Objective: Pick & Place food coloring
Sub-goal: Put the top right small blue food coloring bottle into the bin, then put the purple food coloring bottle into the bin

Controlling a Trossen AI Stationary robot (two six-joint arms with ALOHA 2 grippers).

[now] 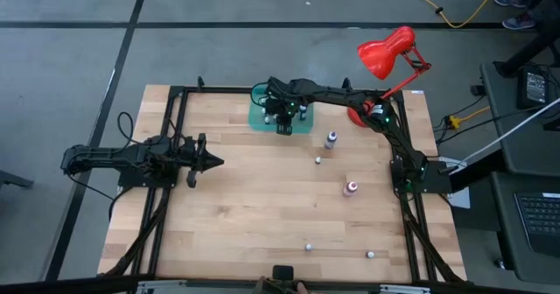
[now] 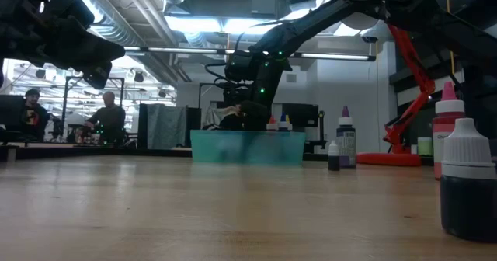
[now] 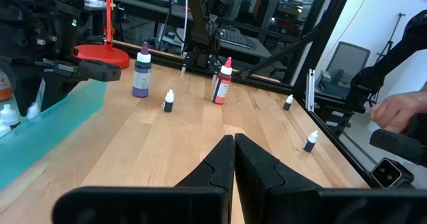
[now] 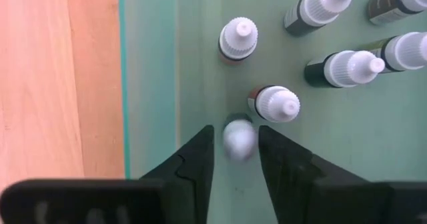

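The right gripper [image 4: 236,151] is hanging over the teal tray [image 4: 150,84], pointing straight down into it. Its two dark fingers [image 4: 197,154] are standing a little apart, with a small white-capped bottle [image 4: 239,137] sitting between them; narrow gaps are showing on both sides of the cap, so the fingers are not pressing on it. Just beside that bottle in the tray, another small bottle [image 4: 275,103] is standing, and a third [image 4: 238,39] is standing a little farther along. More white-capped bottles [image 4: 343,67] are standing deeper in the tray.

In the high view the tray [image 1: 259,119] is sitting at the far edge of the wooden table [image 1: 245,215], with the right gripper [image 1: 284,119] above it and the right arm reaching across from the table's right side. The red desk lamp [image 1: 385,53] is standing to the right of the tray.

Other bottles are waiting outside the tray on the table: a purple one [image 1: 331,139] near the tray's right side, a tiny one [image 1: 318,161] just beyond it, a red one [image 1: 352,188] farther toward the near edge, and two small ones [image 1: 308,247] well apart from the tray near the front.

The left gripper [image 1: 210,162] is resting well to the left of the tray, its fingers [image 3: 220,164] pressed together on nothing.
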